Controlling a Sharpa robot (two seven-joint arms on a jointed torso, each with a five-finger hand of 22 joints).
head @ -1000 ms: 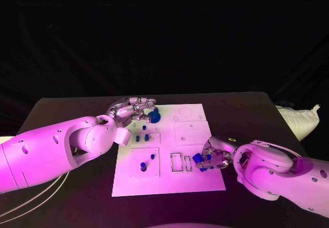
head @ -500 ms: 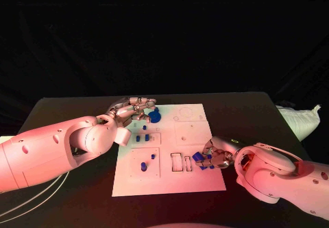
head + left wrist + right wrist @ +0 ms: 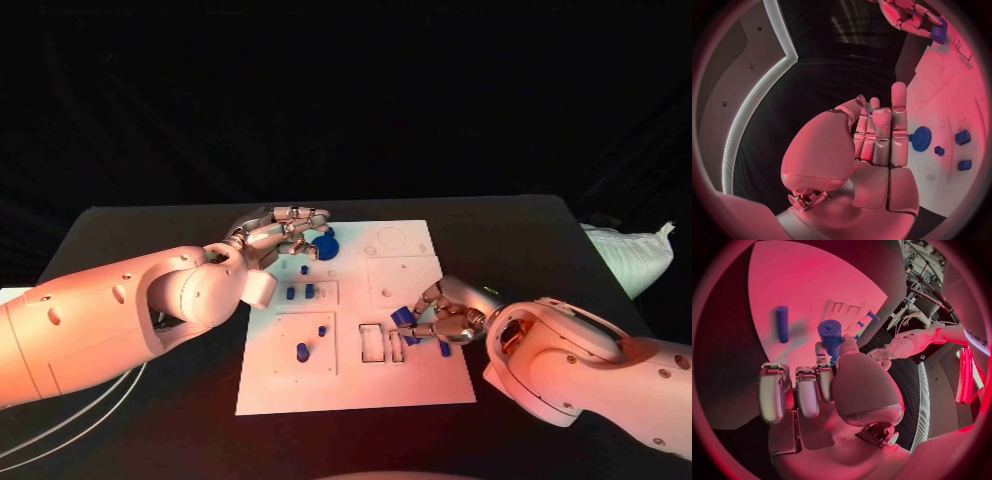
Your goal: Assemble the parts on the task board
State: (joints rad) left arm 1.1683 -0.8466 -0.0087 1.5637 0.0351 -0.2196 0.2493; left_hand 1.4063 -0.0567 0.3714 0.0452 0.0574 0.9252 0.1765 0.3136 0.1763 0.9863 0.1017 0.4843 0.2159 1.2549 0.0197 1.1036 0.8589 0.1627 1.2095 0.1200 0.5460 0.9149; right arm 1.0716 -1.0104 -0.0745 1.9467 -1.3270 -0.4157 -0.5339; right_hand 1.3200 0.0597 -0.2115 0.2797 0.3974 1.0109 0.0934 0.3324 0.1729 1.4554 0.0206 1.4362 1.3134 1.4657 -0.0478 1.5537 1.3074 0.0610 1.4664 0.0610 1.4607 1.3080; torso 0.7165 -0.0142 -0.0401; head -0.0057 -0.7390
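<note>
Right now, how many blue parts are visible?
8: gear by left hand, peg nearby, pair mid-board, two lower down, cylinder in right hand, another by that hand; more may be hidden.

White task board mid-table, small blue parts scattered in its recesses.

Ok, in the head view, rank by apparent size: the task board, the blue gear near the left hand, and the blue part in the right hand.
1. task board, by far the largest.
2. blue gear.
3. blue part held by the right hand; its fingers hide some of it, so the ranking against the gear is unsure.
</note>
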